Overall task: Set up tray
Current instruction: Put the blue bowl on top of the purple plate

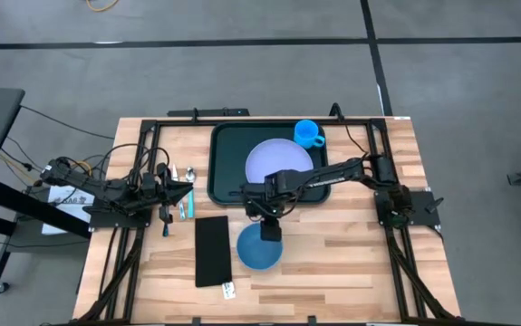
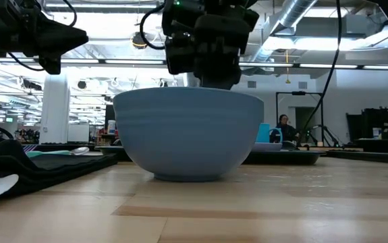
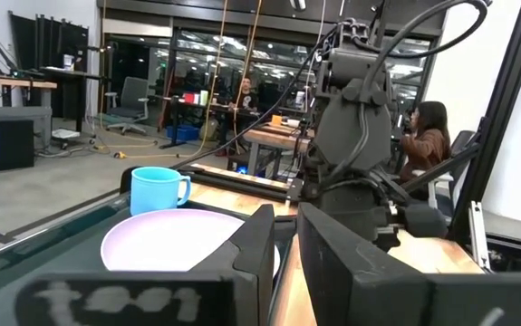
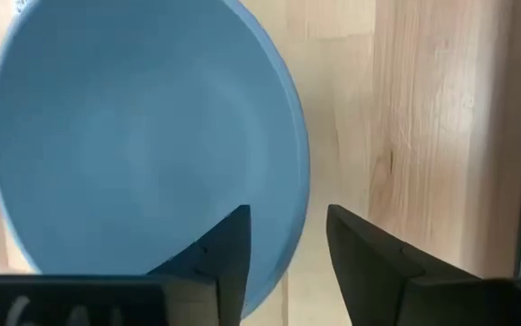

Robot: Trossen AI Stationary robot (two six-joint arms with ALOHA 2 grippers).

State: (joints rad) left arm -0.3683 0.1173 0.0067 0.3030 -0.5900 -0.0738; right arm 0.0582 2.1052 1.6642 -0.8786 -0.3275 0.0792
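Blue bowl (image 4: 142,136) rim sits between the right tool's (image 4: 287,240) parted fingers.

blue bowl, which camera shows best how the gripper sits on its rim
The right wrist view: looking down into the blue bowl, one of the right gripper's fingers is inside the rim, the other outside. The high view shows the bowl only slightly hidden under that arm. The low view shows its side. The left wrist view misses it.
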